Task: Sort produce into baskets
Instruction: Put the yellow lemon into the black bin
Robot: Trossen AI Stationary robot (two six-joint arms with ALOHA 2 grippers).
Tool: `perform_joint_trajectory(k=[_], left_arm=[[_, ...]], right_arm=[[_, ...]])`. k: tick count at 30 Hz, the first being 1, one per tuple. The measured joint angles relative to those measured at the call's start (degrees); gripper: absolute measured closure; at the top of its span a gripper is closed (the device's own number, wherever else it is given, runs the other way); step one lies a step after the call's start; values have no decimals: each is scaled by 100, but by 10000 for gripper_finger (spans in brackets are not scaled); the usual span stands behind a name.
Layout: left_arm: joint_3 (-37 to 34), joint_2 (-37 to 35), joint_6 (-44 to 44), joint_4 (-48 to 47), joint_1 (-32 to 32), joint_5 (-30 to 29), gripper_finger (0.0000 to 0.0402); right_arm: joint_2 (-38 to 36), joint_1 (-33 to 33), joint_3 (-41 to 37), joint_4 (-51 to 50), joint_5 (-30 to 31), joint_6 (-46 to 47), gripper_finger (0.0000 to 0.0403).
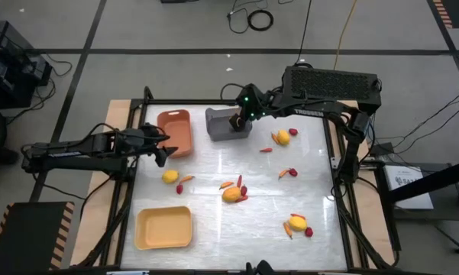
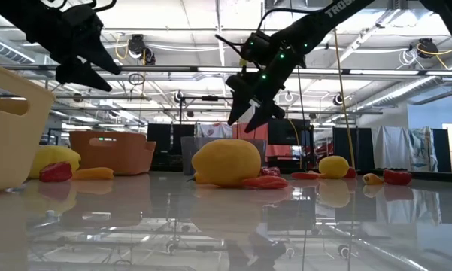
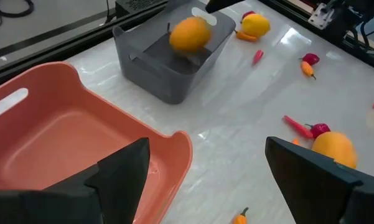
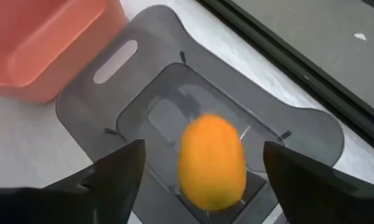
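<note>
lemon (image 4: 211,163) between open jaws, above grey basket (image 4: 311,134)

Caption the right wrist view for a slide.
Open right gripper poised over the dark grey basket, an orange lemon-like fruit between its spread fingers, orange-brown basket alongside.

We see the right pincer (image 1: 235,121) right above one bin (image 1: 223,127), and a fruit (image 4: 212,161) sits between its two fingers, over the inside of that bin. A second bin (image 1: 176,130) stands just beside it, next to the left pincer (image 1: 162,150). A third bin (image 1: 163,228) lies well apart from both pincers.
</note>
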Motion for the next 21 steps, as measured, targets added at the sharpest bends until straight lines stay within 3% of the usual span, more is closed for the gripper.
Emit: perform_joint_trajectory(k=[4,9,15,21], left_arm=[[0,0,-1,-3,0,0,75],[0,0,-26,-19,-4,0,75],[2,4,-29,-19,-4,0,75],[2,4,-31,-19,-4,-1,75]], right_arm=[[-2,-11,28,-43,-57,3,52],[-9,-26,484,-863,-88,132,47],[-11,-27,1098,-2793,-66,-41,47],[-17,-107,1160,-4356,183,214,47]])
